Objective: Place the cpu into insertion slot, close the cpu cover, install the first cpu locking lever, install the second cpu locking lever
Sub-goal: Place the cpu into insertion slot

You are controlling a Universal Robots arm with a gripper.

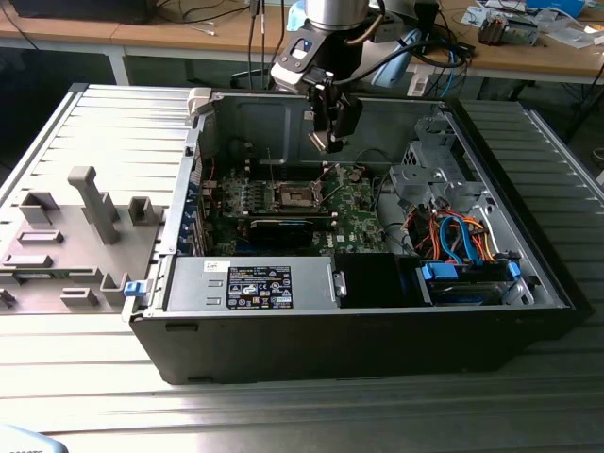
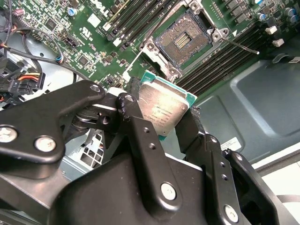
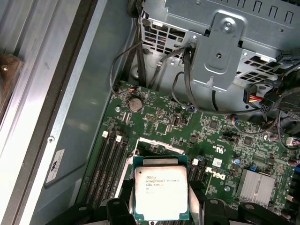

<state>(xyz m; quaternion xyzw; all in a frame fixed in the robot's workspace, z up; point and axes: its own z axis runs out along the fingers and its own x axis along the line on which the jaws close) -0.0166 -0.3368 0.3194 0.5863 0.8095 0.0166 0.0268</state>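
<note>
Gripper (image 1: 332,142) pinching cpu (image 3: 161,192) by two opposite edges, metal top toward wrist cameras. I judge chip hanging above board (image 3: 187,126), inside open case, not yet seated. Slot (image 2: 183,38) lies below, off toward exterior view's left of gripper, well apart from chip, pin field bare. Memory slots (image 2: 220,61) flank socket on both sides; thin lever rod (image 2: 239,46) juts from one corner. Case wall (image 1: 264,118) stands beyond gripper; overhead open.
</note>
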